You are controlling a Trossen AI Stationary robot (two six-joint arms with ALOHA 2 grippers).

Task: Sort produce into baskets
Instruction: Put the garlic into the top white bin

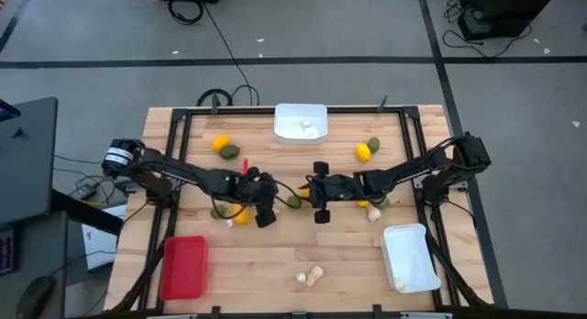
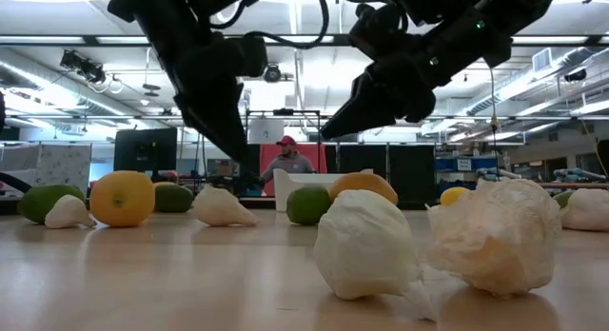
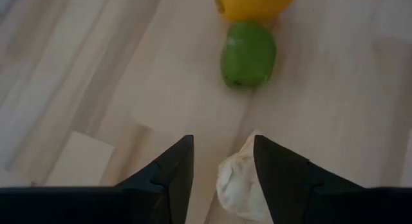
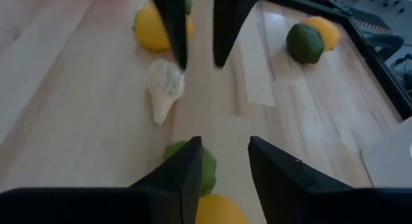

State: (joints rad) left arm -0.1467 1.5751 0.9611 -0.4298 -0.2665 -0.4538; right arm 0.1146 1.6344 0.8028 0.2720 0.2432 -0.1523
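Your left tool [image 1: 264, 212] hangs over the middle of the wooden counter [image 1: 266, 259] with its fingers parted and nothing between them. In its wrist view a pale, wrinkled mushroom piece [image 3: 239, 180] lies below the gap between the fingers, partly hidden by one of them. Just ahead of the tips sits a dark green fruit [image 3: 249, 53], oval, its long axis running away from the tool, with a smooth yellow fruit [image 3: 252, 3] touching its far end.

Your right tool [image 1: 320, 204] faces the left one from close by, fingers also spread and empty. A green fruit [image 4: 207, 167] and a yellow one [image 4: 219, 211] lie below its fingers, showing in the gap between them. Beyond its tips lies another pale piece [image 4: 163, 89], tapered, its narrow end pointing back toward the tool, and farther off a green fruit [image 4: 304, 43] touches an orange-yellow one [image 4: 324, 30] near the dark frame rail.

The bare planks between the two tools are narrow; open room lies toward the near counter edge, where two pale pieces [image 1: 310, 276] sit alone. The red basket [image 1: 183, 268] is at the near left corner, one white basket [image 1: 409, 257] at the near right, the other white basket [image 1: 300, 120] at the far edge with pale pieces inside.
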